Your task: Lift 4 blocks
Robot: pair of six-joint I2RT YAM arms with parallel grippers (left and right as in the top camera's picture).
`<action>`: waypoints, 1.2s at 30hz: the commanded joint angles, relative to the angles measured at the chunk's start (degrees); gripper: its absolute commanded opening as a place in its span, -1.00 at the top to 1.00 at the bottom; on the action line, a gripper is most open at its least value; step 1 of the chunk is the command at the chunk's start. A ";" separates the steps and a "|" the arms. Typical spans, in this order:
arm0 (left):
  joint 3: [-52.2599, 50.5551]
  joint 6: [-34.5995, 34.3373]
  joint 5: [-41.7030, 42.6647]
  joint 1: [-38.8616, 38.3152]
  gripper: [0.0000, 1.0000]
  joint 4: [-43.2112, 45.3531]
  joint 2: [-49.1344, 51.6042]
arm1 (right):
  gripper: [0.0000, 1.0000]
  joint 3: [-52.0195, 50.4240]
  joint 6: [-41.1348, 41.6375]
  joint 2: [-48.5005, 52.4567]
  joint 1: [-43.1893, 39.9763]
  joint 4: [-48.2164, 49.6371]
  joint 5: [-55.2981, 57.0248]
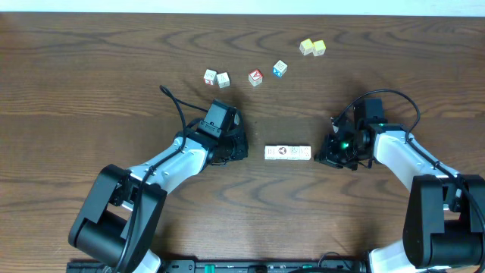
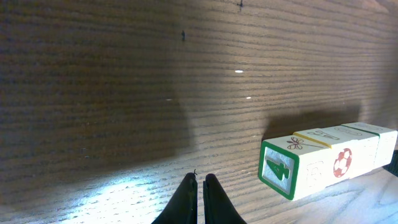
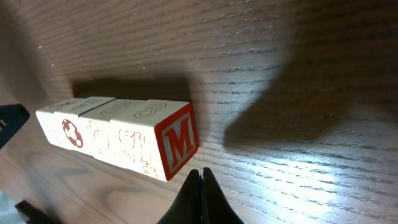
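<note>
Table, dark wood grain.

Blocks: four cream cubes lie end to end, faces touching, in one straight row at the table's centre, running 9 to 3 o'clock. All rest flat on the wood. From the left wrist camera the near end face carries a green frame with a green figure, and a side face shows a red-and-white ball. From the right wrist camera the opposite end face is red with a white M.

Left claw: at 9 o'clock of the row, near it but apart, with bare wood between. Its fingertips are pressed together, pinching nothing, low over the table.

Right claw: at 3 o'clock of the row, just beside the M end; I cannot tell whether it touches. Fingers pressed together, nothing between them.

Loose cubes toward 12 o'clock, well apart from the row:
- pale pair, side by side, at 11 o'clock
- red-faced cube
- blue-faced cube
- yellow pair, touching, at 1 o'clock
</note>
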 commanded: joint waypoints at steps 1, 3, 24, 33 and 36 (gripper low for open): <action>0.55 0.96 0.70 -0.13 0.86 0.02 0.26 | 0.98 -0.22 -3.63 0.09 -0.20 -0.35 -1.57; 0.55 0.94 0.70 -0.13 0.85 0.02 0.28 | 0.98 -0.22 -5.03 0.09 -0.20 -0.35 -1.57; 0.55 3.32 3.89 -0.13 0.86 0.87 0.28 | 0.98 -0.20 -8.79 0.09 -2.80 1.25 -1.90; 0.55 3.30 4.44 -0.13 0.85 0.90 0.28 | 0.98 -0.22 -8.07 0.09 -3.02 2.91 -0.09; 0.55 3.32 5.25 -0.13 0.86 1.09 0.28 | 0.98 -0.22 -7.74 0.09 -2.47 3.67 -0.07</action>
